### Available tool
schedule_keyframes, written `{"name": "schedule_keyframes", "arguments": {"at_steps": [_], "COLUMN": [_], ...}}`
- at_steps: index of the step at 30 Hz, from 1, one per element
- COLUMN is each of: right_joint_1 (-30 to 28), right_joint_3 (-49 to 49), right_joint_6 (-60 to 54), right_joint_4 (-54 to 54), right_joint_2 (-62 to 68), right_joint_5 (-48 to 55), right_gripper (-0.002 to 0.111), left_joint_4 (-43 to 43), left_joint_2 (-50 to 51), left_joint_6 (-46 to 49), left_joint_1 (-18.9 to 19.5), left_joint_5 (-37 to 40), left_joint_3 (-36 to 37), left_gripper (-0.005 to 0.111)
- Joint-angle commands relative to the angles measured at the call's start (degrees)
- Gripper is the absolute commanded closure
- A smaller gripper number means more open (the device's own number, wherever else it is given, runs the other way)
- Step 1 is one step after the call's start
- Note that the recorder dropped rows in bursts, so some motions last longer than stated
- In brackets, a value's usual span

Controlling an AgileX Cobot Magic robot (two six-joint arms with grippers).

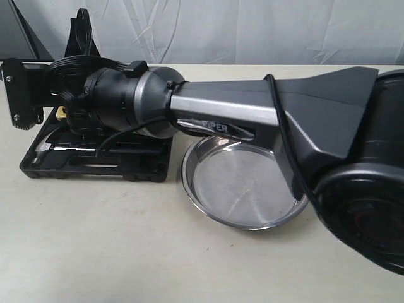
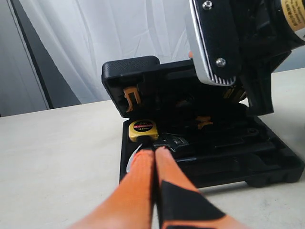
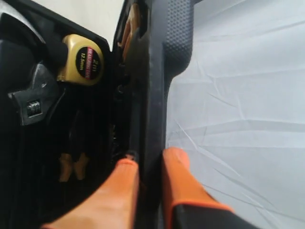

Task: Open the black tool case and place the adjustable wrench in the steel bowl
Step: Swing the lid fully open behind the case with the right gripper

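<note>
The right gripper (image 3: 147,162) is clamped on the upright lid (image 3: 155,95), so the black tool case (image 1: 95,165) stands open on the table (image 1: 95,252). The left gripper (image 2: 155,151) hovers well away from the adjustable wrench (image 2: 174,141) with its fingers pressed together on nothing (the wrench lies in its slot). The steel bowl (image 1: 246,226) sits just beside the case.

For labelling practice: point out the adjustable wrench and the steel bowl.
adjustable wrench (image 3: 34,101): right wrist view, on its silver head.
steel bowl (image 1: 240,188): exterior view, on its bare inner floor.
</note>
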State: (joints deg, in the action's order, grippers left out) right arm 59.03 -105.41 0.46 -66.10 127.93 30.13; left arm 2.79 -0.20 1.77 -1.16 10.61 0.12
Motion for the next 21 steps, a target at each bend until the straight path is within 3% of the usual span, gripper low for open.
{"name": "schedule_keyframes", "arguments": {"at_steps": [1, 10, 21], "right_joint_1": [0.1, -2.0, -8.8], "right_joint_3": [3.0, 3.0, 3.0], "right_joint_6": [3.0, 18.7, 28.6], "right_joint_4": [-6.7, -26.7, -32.7], "right_joint_2": [-3.6, -3.6, -3.4], "right_joint_5": [-2.1, -2.8, -4.1], "right_gripper": [0.109, 0.109, 0.109], "left_joint_4": [-0.1, -0.1, -0.1], "left_joint_2": [0.2, 0.2, 0.2], "left_joint_6": [-0.1, -0.1, -0.1], "left_joint_1": [-0.1, -0.1, -0.1], "left_joint_5": [-0.4, -0.2, -0.2], "left_joint_3": [-0.1, -0.1, -0.1], "left_gripper": [0.106, 0.106, 0.106]}}
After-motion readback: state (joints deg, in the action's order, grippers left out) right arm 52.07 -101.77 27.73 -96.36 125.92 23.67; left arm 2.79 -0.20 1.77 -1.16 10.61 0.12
